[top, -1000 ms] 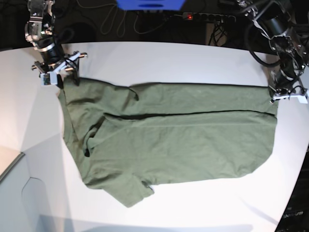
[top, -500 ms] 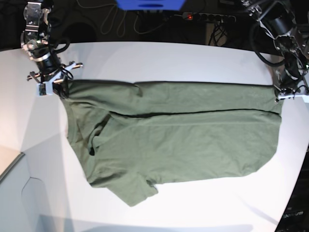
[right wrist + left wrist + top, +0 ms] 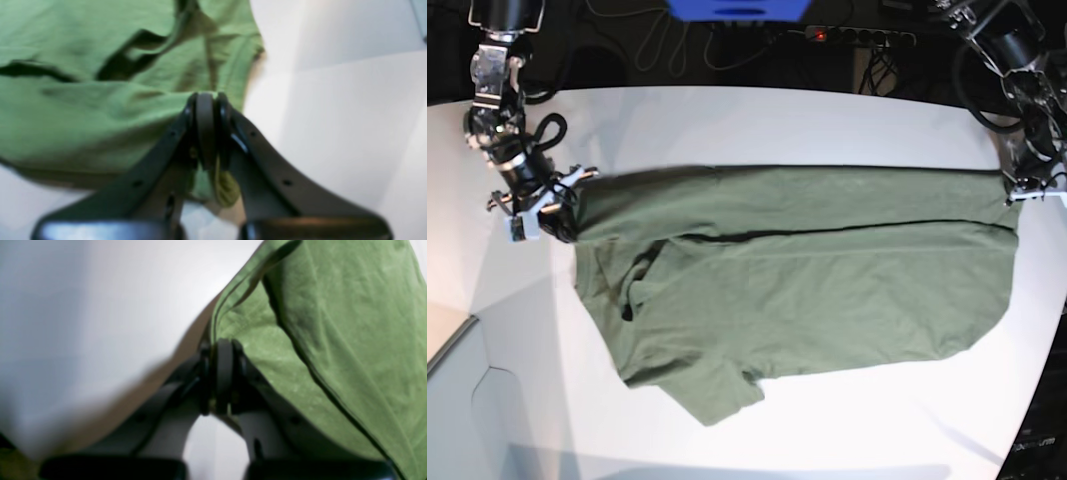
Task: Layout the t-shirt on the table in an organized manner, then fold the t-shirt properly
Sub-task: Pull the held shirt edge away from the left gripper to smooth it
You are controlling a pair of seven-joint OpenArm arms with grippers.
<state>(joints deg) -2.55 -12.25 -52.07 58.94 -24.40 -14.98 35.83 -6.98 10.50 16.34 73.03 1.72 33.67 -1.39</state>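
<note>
1. White table point(image 3: 757, 120), dark cables behind.
2. Shirt point(image 3: 807, 280) spread flat between both claws – one sleeve toward the near edge.
3. Left claw point(image 3: 1025, 192) pinched on shirt's corner.
4. Right claw point(image 3: 552, 222) clamped on shirt's opposite top corner – cloth bunched between the pads point(image 3: 205, 130).
</note>
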